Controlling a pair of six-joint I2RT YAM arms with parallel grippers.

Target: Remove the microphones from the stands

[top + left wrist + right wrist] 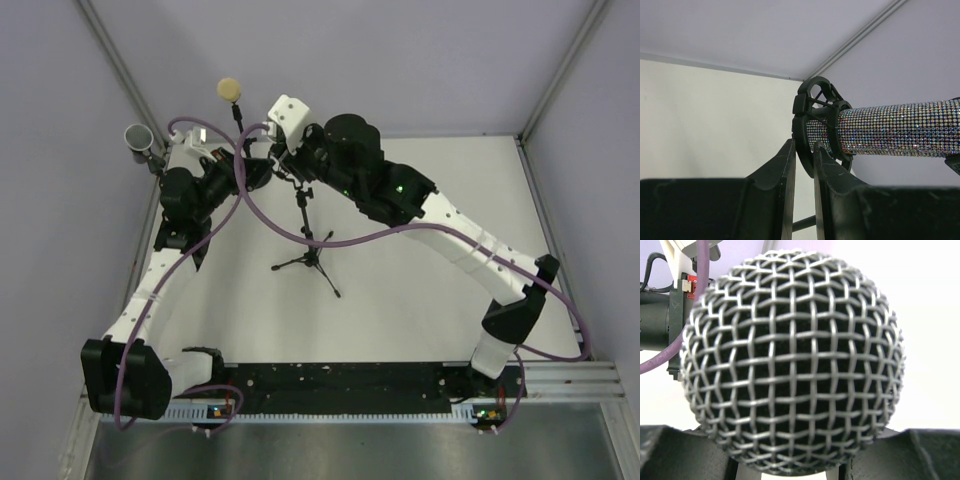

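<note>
Left jaws clenched on clip (799,117) | right jaws straddle mesh head (790,365), grip unclear | microphone (900,130) seated in clip atop stand (306,222) | brace clip, slide microphone straight out along its axis

In the left wrist view the glittering microphone (900,130) runs off the right edge, its head unseen. The clip (812,107) sinks its lower rim between the left gripper (805,152) fingers, and the stand (802,223) is a sliver behind them. From overhead the microphone is too small to make out. Up close its mesh head hides everything, and the right gripper (790,462) shows only as blurred, cropped corners.
</note>
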